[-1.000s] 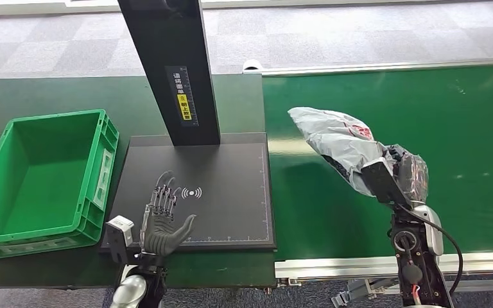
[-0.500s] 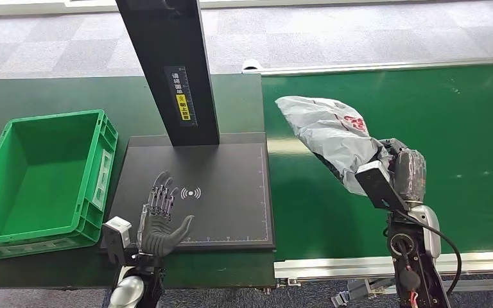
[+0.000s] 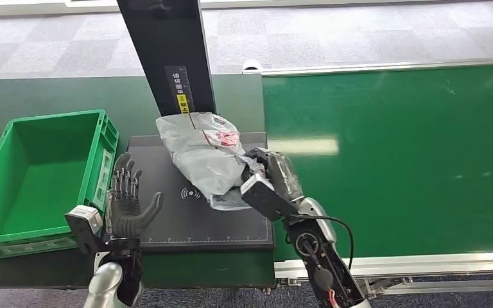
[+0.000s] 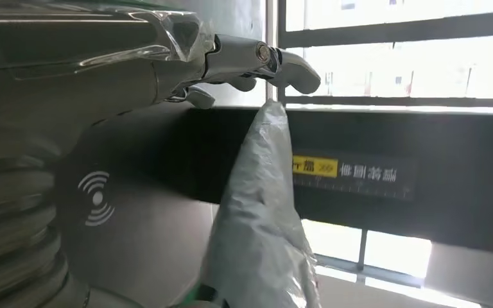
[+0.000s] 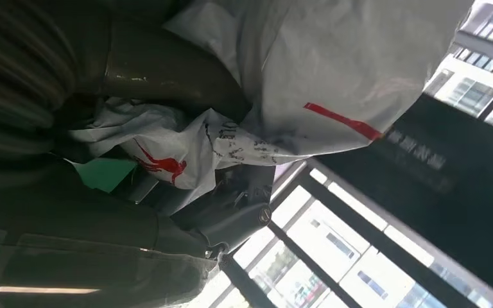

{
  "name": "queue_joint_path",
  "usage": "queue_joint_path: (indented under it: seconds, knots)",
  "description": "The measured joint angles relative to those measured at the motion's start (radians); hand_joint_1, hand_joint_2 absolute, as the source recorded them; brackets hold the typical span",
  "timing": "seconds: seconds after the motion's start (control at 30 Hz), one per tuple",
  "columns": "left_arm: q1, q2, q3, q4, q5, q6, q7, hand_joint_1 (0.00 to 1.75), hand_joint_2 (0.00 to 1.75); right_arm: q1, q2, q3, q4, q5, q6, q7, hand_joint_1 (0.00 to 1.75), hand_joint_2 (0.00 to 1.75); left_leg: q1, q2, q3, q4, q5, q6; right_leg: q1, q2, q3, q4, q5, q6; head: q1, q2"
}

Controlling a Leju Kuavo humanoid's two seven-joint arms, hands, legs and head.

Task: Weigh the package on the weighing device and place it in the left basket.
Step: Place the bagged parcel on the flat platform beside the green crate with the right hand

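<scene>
Robot arms reach in from the near edge of a dark green counter (image 3: 51, 96). The right arm angles forward and toward the left, and the right hand (image 3: 271, 174) grips one end of a crumpled grey plastic package (image 3: 202, 154). The package hangs over the far right part of a flat black weighing device (image 3: 192, 224); whether it touches the plate cannot be told. Its free end reaches the black upright post (image 3: 167, 58) that rises from the device's far edge. In the right wrist view the fingers (image 5: 231, 218) are wrapped around the bunched plastic.

The left arm stands upright at the near left corner of the weighing device. The left hand (image 3: 127, 204) is raised, palm facing the package, fingers spread apart and holding nothing. In the left wrist view its fingertips (image 4: 289, 64) sit just beside the package's top edge, without clear contact.

The package carries red printing, including a small red figure and a red stripe, plus dark print too small to read. The post bears a vertical strip of white characters and a yellow label, not legible. A white wireless-wave symbol is printed on the weighing plate. An open green basket (image 3: 103, 147) sits at the counter's left side, just beside the device. A green conveyor belt (image 3: 411, 154) runs off to the right.
</scene>
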Motion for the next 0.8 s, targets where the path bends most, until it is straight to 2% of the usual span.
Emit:
queue_joint_path:
  seconds: [0.23,0.37,0.63,0.7,0.8]
  knots:
    - [0.006,0.006,0.069,-0.04,-0.002,0.035,0.0,0.0,1.75,-0.042,0.056,0.072,0.118,-0.022,0.02,-0.003,1.75,1.75,0.0,0.0,-0.001,0.0,0.0,0.0,0.0,0.0,0.0,0.0,0.0,0.0,0.0,0.0]
    - [0.01,0.01,0.101,-0.057,-0.002,0.04,0.004,0.0,1.75,-0.085,0.076,0.086,0.168,-0.041,0.027,0.0,0.0,1.75,0.0,0.001,0.0,0.0,0.0,0.0,0.0,0.0,0.0,0.0,0.0,0.0,0.0,0.0]
    - [0.033,0.009,0.152,-0.096,-0.034,0.039,0.01,0.0,1.75,-0.131,0.091,0.098,0.246,-0.094,0.002,-0.008,0.0,1.75,0.0,0.001,0.0,0.0,0.0,0.0,0.0,0.0,-0.001,0.0,0.0,0.0,0.0,0.0]
    - [0.042,0.009,0.155,-0.107,-0.068,0.041,0.013,0.0,1.75,-0.125,0.088,0.09,0.235,-0.15,0.023,-0.042,0.0,1.75,0.0,0.001,0.0,0.0,0.0,0.0,0.0,0.0,-0.001,0.0,0.0,0.0,0.0,0.0]
    - [0.062,0.01,0.152,-0.124,-0.165,0.05,0.021,0.0,1.75,-0.085,0.067,0.056,0.151,-0.312,0.113,-0.124,0.0,1.75,0.0,0.0,0.0,0.0,0.0,0.0,0.0,0.0,-0.001,-0.001,0.0,0.0,0.0,0.0]
